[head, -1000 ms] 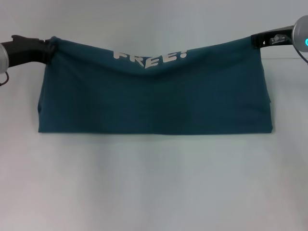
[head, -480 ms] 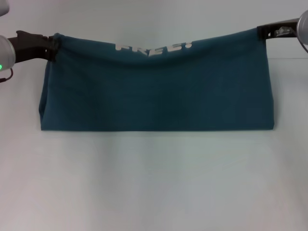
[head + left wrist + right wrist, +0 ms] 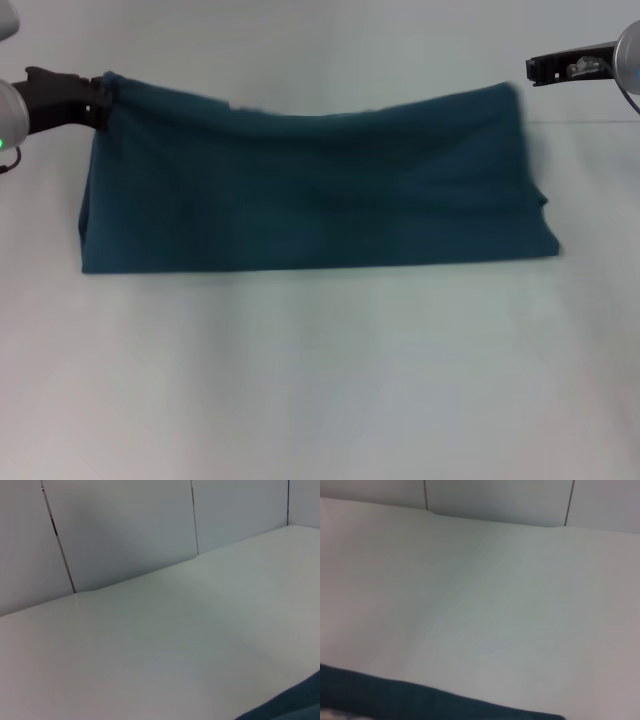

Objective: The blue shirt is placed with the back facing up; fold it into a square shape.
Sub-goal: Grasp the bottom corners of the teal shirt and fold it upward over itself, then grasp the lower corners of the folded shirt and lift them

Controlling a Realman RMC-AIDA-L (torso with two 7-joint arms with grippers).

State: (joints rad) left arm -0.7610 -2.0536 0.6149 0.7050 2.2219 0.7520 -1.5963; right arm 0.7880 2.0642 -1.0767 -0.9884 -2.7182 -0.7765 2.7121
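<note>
The blue shirt (image 3: 310, 185) lies as a wide folded band across the upper middle of the head view on the white table (image 3: 320, 380). At upper left, the left gripper (image 3: 97, 88) pinches the shirt's raised corner. At upper right, the right gripper (image 3: 535, 68) stands clear of the cloth, holding nothing; how wide its jaws are I cannot tell.

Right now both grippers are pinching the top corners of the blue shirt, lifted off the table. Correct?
Not both. In the head view only the left gripper grips a corner of the blue shirt. The right gripper is off the cloth, and that corner is unheld.
</note>
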